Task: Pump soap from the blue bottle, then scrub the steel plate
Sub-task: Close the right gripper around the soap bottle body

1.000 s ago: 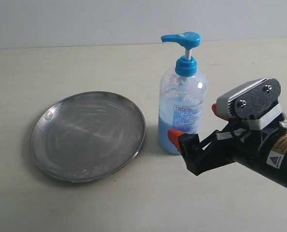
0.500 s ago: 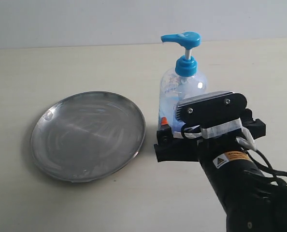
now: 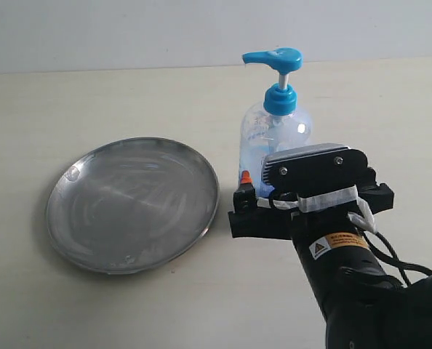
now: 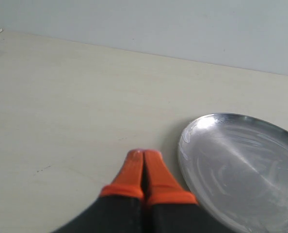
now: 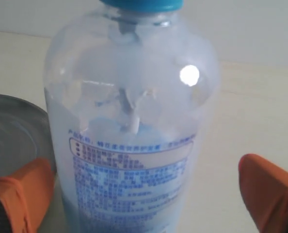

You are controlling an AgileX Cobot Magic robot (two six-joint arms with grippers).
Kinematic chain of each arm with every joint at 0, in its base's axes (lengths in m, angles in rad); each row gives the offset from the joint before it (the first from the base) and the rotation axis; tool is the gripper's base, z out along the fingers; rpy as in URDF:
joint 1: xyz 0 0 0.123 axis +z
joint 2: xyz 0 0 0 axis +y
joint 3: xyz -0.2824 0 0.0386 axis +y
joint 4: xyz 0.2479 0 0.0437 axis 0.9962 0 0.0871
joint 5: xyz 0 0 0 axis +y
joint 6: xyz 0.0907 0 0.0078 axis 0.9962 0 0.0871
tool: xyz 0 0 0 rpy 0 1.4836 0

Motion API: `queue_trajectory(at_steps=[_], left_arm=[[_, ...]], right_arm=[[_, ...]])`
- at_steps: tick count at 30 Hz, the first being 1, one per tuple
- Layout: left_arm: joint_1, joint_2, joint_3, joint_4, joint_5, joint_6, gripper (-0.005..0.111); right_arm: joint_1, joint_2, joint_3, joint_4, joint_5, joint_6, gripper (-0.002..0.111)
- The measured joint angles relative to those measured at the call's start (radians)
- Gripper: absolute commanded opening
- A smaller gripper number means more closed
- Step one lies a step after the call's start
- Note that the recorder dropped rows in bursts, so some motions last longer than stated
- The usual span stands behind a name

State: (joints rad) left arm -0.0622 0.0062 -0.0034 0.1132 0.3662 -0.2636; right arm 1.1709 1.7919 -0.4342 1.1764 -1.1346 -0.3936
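Note:
The blue bottle (image 3: 274,134) stands upright to the right of the steel plate (image 3: 132,203), its blue pump head (image 3: 274,58) up. Light blue soap (image 5: 100,128) fills its lower part. My right gripper (image 3: 310,200) is open at the bottle's lower body. In the right wrist view the bottle (image 5: 129,97) sits between the orange fingertips (image 5: 27,189) of that gripper (image 5: 149,182), nearer one fingertip and well clear of the other. My left gripper (image 4: 144,155) is shut on nothing, well above the table beside the plate's rim (image 4: 187,145).
The pale table (image 3: 92,102) runs back to a light wall (image 3: 129,29). The right arm's dark body (image 3: 361,291) fills the lower right of the exterior view. The left arm is outside that view.
The right arm swung in from the right to the near side of the bottle, bringing its open jaws to either side of the bottle's lower body. Bottle and plate have stayed put.

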Motion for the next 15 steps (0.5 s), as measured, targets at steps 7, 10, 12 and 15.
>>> queue_trajectory(at_steps=[7, 10, 12, 15], left_arm=[[0.000, 0.000, 0.000, 0.000, 0.000, 0.000, 0.000], [0.000, 0.000, 0.000, 0.000, 0.000, 0.000, 0.000], [0.000, 0.000, 0.000, 0.000, 0.000, 0.000, 0.000], [0.000, 0.000, 0.000, 0.000, 0.000, 0.000, 0.000]], right_arm=[[0.000, 0.000, 0.000, -0.002, -0.031, 0.031, 0.105], [0.000, 0.000, 0.000, -0.003, -0.035, 0.033, 0.105], [0.000, 0.000, 0.000, -0.003, -0.035, 0.035, 0.105], [0.000, 0.000, -0.005, -0.002, -0.035, 0.035, 0.105]])
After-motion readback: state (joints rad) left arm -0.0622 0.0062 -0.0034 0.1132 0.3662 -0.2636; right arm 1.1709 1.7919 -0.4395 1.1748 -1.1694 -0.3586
